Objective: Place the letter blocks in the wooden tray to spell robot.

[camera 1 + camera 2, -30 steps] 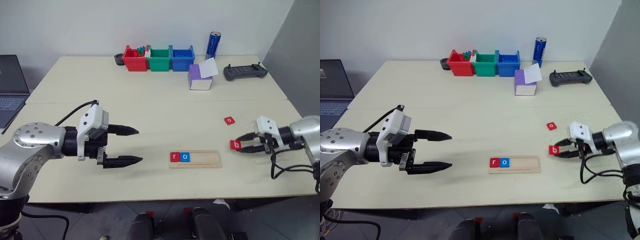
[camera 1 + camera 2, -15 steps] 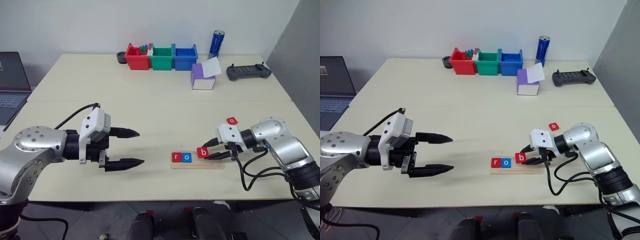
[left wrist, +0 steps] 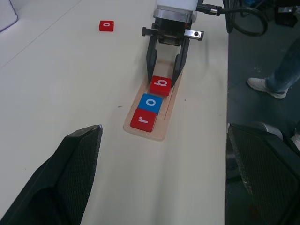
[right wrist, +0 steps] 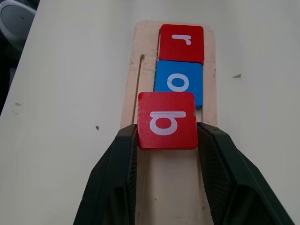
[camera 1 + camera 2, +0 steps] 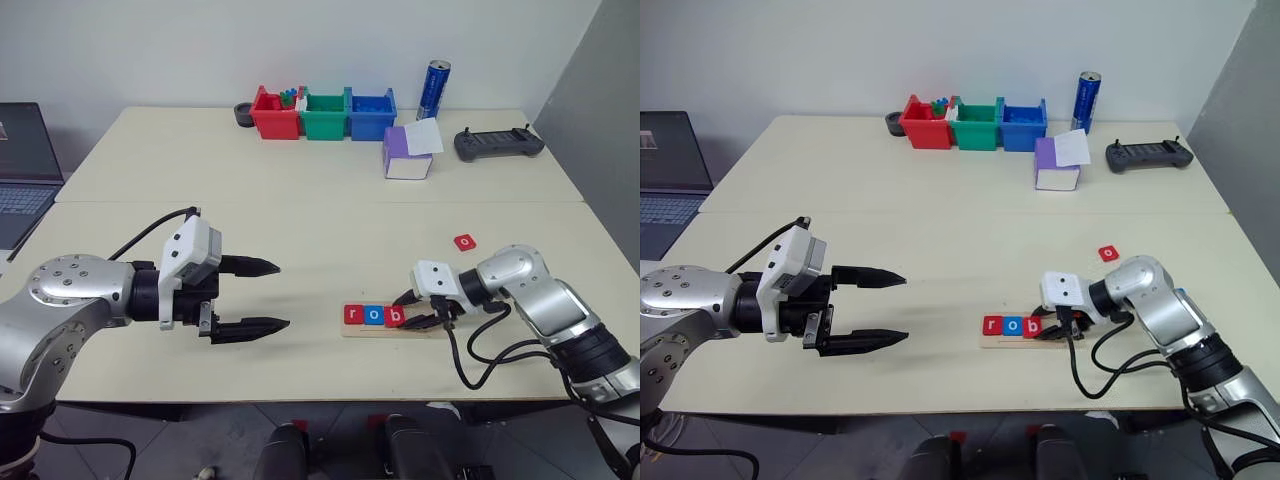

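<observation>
While the right gripper is clamping the red b block between its two fingers, I am holding that block over the wooden tray, just beyond the blue o block, which is sitting next to the red r block at the far end of the groove from this gripper. From the wrist view, the b block's leading edge seems to be overlapping the near edge of the o block, so I am judging it as riding slightly above or against its neighbour, not yet seated flat.

That is the main risk I am watching: if I let go now, the b could land tilted on the o, or slide off the groove lip onto the worktop. Pushing forward to correct it could shove the o and r along, or skid the light tray itself. The fingers are also straddling the tray's rails, so widening them carelessly could nudge the tray sideways.

The left gripper is hovering wide open and empty, well apart from the tray on the side opposite the right gripper, so it is no hazard.

A second red o block is lying loose on the worktop behind the right gripper, near its forearm and cable, and a careless retreat could sweep it away. I cannot find a t block.
</observation>
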Motion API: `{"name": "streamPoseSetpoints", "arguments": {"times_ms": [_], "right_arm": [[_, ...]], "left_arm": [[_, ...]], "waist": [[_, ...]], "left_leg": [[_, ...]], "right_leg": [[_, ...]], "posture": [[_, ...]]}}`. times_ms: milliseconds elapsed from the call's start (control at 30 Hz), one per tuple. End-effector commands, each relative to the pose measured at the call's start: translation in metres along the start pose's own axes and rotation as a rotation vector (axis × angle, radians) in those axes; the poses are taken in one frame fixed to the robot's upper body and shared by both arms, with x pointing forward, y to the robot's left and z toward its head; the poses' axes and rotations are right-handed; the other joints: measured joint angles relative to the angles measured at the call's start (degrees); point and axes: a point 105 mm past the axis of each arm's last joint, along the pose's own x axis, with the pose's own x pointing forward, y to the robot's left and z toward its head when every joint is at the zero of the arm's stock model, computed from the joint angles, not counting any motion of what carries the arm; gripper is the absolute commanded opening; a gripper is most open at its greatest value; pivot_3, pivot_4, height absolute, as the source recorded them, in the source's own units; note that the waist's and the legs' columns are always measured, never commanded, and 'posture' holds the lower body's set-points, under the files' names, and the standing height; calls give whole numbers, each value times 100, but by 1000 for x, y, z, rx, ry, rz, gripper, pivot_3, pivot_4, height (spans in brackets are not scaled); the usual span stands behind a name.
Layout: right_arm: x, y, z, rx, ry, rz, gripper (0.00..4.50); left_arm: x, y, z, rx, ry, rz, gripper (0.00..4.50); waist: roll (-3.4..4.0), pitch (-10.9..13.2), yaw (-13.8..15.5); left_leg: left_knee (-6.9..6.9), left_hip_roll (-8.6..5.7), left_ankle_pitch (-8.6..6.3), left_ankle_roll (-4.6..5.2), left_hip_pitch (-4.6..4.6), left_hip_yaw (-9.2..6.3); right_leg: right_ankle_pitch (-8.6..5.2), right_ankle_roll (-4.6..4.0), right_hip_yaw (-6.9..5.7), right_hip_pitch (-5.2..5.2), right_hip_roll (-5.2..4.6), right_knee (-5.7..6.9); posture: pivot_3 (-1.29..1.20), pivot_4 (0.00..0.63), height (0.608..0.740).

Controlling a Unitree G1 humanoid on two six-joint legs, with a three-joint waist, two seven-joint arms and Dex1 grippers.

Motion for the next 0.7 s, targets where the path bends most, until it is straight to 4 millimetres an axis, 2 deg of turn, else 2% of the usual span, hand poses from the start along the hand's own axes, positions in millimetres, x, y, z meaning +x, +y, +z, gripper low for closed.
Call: {"name": "streamPoseSetpoints", "arguments": {"times_ms": [33,167,533,700], "right_arm": [[-3,-6,2,-29,16,-24,1459],[-4,-5,-1,-31,31,-15,1459],[-1,-1,-1,-40,39,9,1459],[0,-4,-6,-13,76,-7,1459]], "left_arm": [[-3,-1,7,36,-11,11,4500],[-4,-2,7,32,-9,17,4500],[-4,-2,6,33,-8,24,4500],[-4,-2,6,32,-8,23,4500]], "waist": [[0,0,0],[0,0,0],[0,0,0],[0,0,0]], "left_leg": [[0,0,0,0,-3,0],[3,0,0,0,-33,0],[3,0,0,0,-38,-2],[3,0,0,0,-38,-2]], "right_leg": [[0,0,1,-5,0,1],[1,-2,0,-30,0,4],[2,-3,-2,-33,0,3],[3,-4,-2,-33,0,3]], "posture": [[0,150,740],[0,150,740],[0,150,740],[0,150,740]]}}
